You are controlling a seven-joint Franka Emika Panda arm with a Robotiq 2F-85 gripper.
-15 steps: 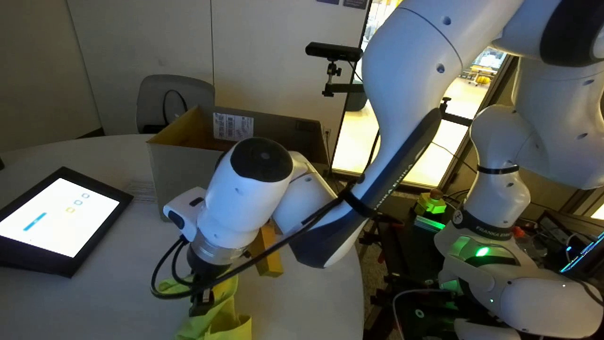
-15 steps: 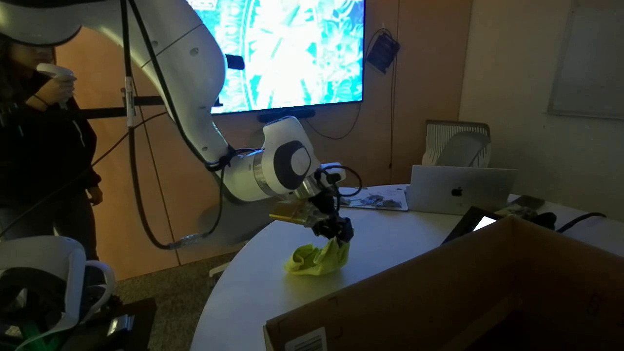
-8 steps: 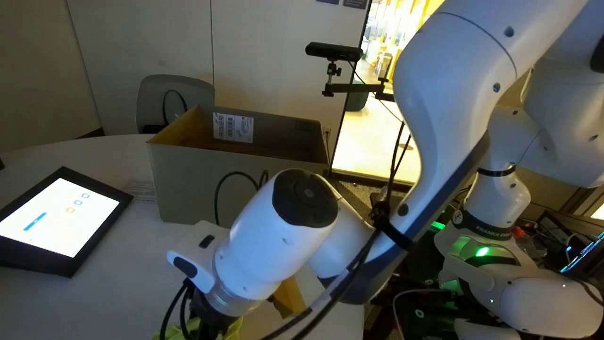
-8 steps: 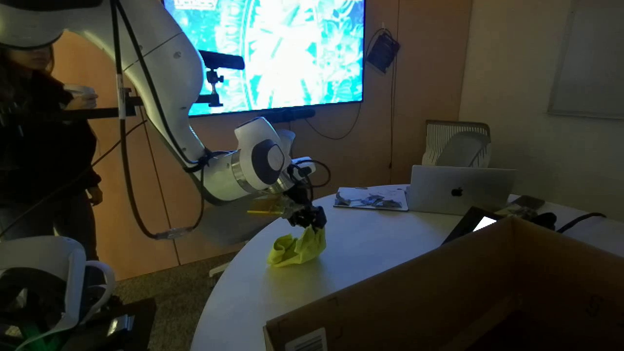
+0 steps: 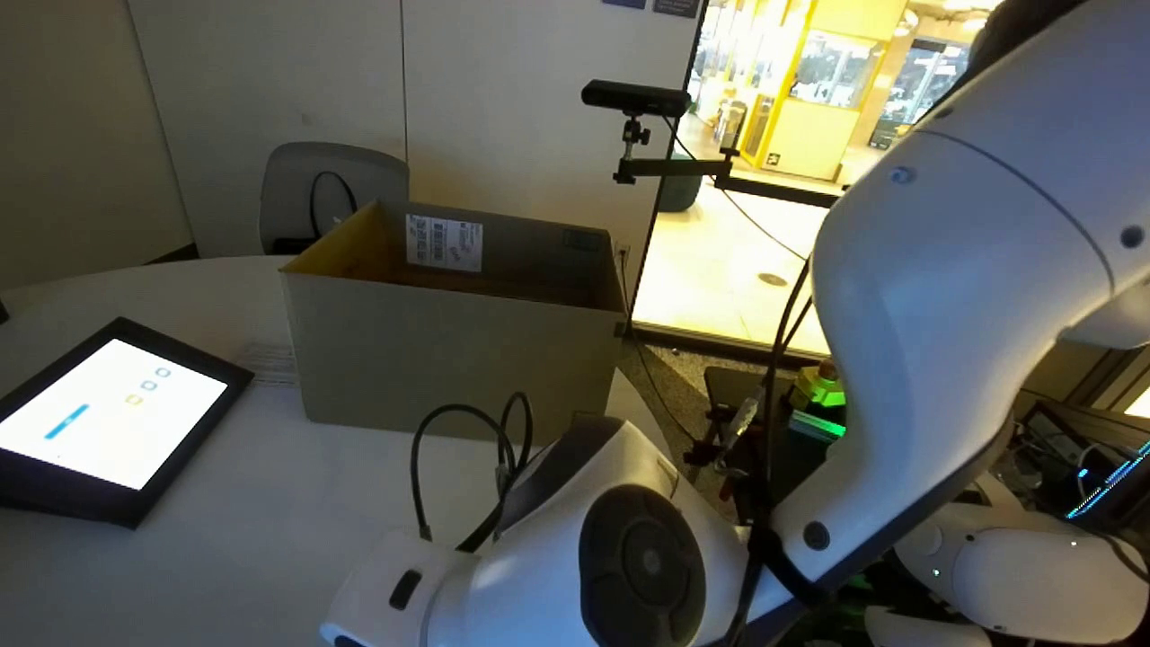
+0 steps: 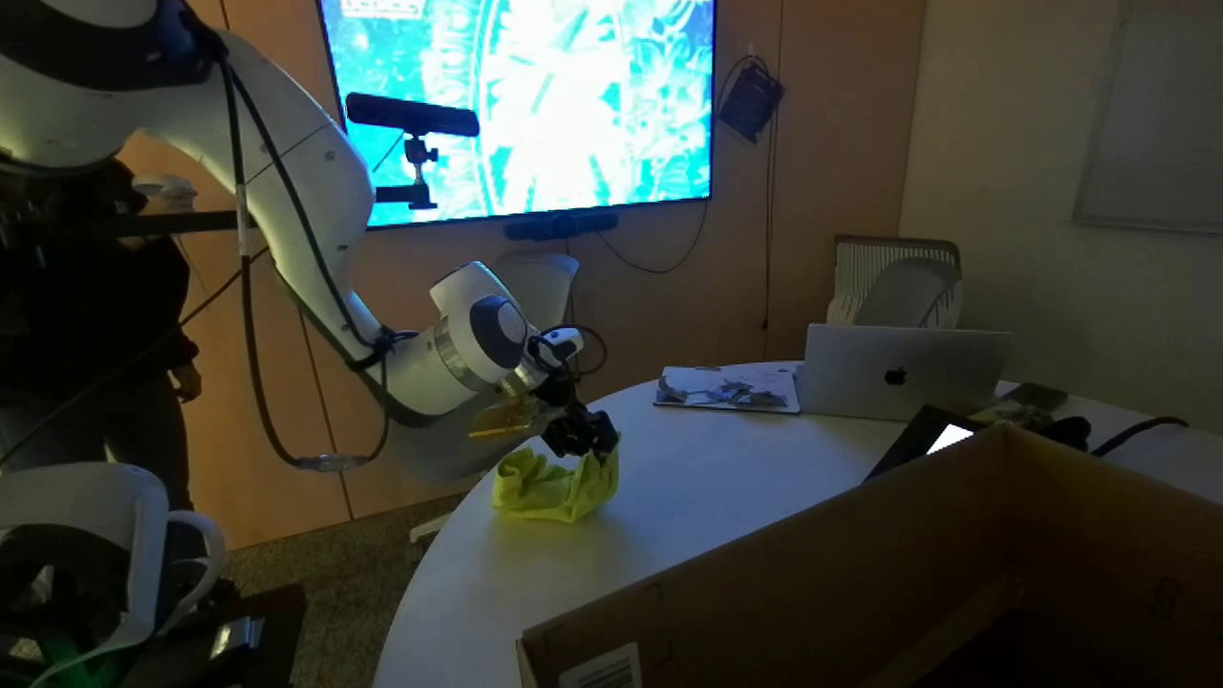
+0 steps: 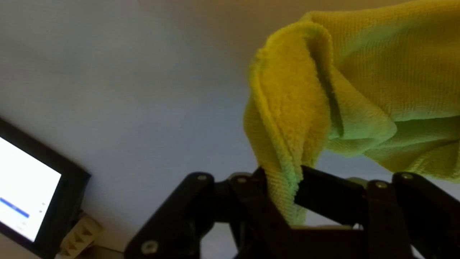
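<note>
A yellow-green cloth (image 6: 554, 487) is bunched over the white round table (image 6: 707, 487) close to its edge. My gripper (image 6: 602, 444) is shut on one end of the cloth and holds that end raised. The rest of the cloth droops to the table or just above it; I cannot tell which. In the wrist view the black fingers (image 7: 282, 183) pinch a narrow fold of the cloth (image 7: 291, 93), and the loose part spreads to the right. In an exterior view the arm (image 5: 575, 548) shows at the bottom, with gripper and cloth out of view.
An open cardboard box (image 5: 458, 355) stands on the table; it also shows large in an exterior view (image 6: 764, 583). A black tablet stand (image 5: 117, 418), a laptop (image 6: 903, 373) and a board with scraps (image 6: 726, 390) are on the table. A person (image 6: 96, 315) stands behind the arm.
The arm has carried the cloth along the table, leftward in an exterior view, toward the table's edge. The gripper and cloth have dropped out of an exterior view at its bottom. The grip stays shut.
</note>
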